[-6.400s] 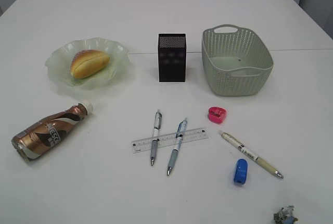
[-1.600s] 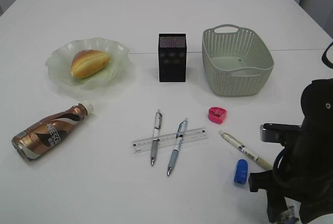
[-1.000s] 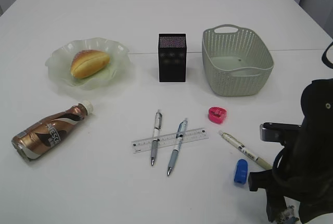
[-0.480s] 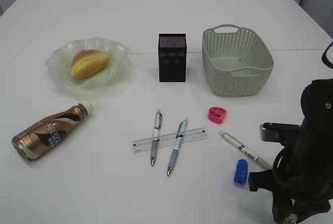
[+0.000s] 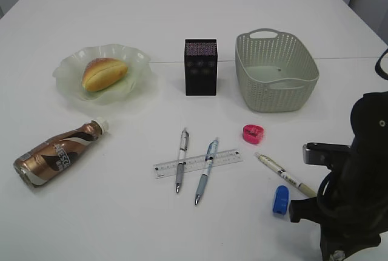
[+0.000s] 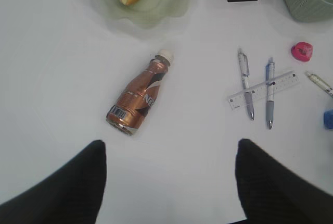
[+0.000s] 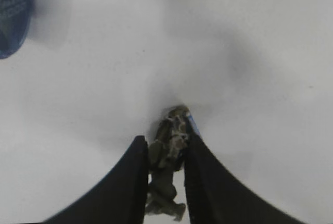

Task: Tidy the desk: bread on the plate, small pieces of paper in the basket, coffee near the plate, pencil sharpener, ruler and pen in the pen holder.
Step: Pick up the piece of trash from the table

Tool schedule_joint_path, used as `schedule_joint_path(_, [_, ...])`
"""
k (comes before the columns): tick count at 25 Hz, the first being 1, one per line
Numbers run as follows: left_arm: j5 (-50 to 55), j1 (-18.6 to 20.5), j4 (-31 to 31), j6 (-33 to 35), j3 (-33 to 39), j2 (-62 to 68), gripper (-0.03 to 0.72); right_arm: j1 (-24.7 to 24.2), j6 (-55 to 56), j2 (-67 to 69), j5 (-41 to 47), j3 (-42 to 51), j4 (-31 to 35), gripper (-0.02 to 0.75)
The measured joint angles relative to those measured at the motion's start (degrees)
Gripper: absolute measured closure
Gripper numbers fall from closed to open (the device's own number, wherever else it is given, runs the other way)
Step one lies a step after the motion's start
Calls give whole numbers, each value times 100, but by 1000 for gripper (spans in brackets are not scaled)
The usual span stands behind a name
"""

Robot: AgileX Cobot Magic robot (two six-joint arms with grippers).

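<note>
My right hand (image 7: pixel 163 153) pinches the crumpled paper scrap (image 7: pixel 169 146) at the surface's near right corner; thin grip, it may slip when lifted.

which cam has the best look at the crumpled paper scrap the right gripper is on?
Right wrist view: the crumpled paper scrap sits mid-frame, pinched between the right gripper fingers on the desk. In the exterior view the right arm hides nearly all of it. The left wrist view does not show it.
</note>
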Motion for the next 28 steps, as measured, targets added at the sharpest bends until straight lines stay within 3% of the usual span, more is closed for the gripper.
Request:
schedule_joint_path(8, [0, 0, 0, 0, 0, 0, 129, 0, 13, 0, -26, 0, 0, 725])
schedule_joint_path(16, [0, 0, 0, 0, 0, 0, 129, 0, 13, 0, 58, -14, -82, 725])
schedule_joint_path(28, [0, 0, 151, 0, 0, 0, 129, 0, -224, -364, 1238, -710, -111, 725])
